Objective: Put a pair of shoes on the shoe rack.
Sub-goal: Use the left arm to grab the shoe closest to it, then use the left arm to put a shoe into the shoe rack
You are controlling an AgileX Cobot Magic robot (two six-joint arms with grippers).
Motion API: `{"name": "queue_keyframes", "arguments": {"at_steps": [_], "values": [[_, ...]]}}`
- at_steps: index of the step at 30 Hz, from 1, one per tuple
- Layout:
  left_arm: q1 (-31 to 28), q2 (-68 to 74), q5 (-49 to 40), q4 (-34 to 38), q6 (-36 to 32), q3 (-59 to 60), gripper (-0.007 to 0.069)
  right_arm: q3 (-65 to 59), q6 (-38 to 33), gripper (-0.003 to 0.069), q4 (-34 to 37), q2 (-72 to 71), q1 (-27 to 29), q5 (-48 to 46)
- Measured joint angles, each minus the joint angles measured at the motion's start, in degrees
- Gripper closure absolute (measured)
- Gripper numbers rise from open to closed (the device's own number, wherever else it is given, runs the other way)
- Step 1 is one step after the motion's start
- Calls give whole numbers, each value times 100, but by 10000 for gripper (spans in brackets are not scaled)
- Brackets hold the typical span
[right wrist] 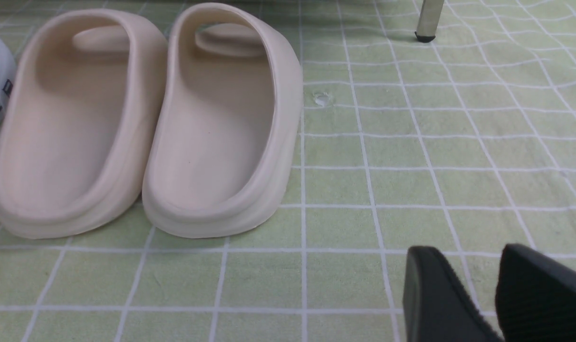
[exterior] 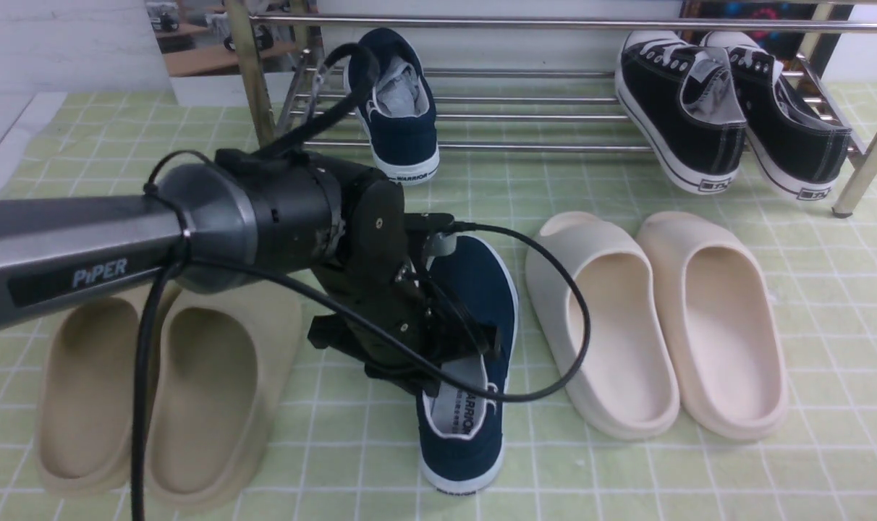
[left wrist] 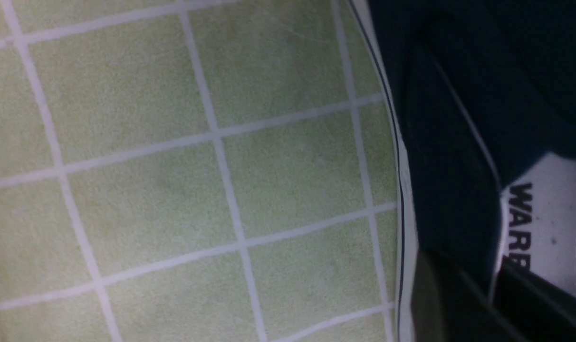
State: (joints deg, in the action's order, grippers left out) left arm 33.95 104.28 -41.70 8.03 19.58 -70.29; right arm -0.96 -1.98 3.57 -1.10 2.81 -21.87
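Observation:
One navy-blue slip-on shoe rests toe-up on the steel bars of the shoe rack, at its left end. Its mate lies on the green checked mat, heel towards me, with "WARRIOR" showing on the insole. My left gripper reaches across from the left and is shut on this shoe's side wall. In the left wrist view one finger is outside the wall and the other inside the opening, against the shoe. The right gripper hovers over bare mat, open and holding nothing.
Black lace-up sneakers lean on the rack's right end. Cream slides lie right of the held shoe, beige slides left of it under my left arm. A rack leg stands at the right.

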Motion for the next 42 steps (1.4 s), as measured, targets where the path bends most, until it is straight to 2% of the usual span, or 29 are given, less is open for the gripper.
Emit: {"name": "queue_keyframes", "arguments": {"at_steps": [8,13,18,23,29,33,37,42], "values": [[8,-486,-707,-146,136,-364,617,0,0,419,0,0,0,0],[3,-844,-1115,-166,143,-1067,617,0,0,419,0,0,0,0],[-89,-120,-1074,-124,219,-2187,617,0,0,419,0,0,0,0],[-360,1043,-1067,-124,625,-3556,617,0,0,419,0,0,0,0],[-552,2100,-721,-112,828,-5136,617,0,0,419,0,0,0,0],[-625,2534,-360,-56,913,-5619,617,0,0,419,0,0,0,0],[-799,2835,128,-5,1242,-5727,617,0,0,419,0,0,0,0],[-983,2890,542,-2,1345,-5727,617,0,0,419,0,5,0,0]]}}
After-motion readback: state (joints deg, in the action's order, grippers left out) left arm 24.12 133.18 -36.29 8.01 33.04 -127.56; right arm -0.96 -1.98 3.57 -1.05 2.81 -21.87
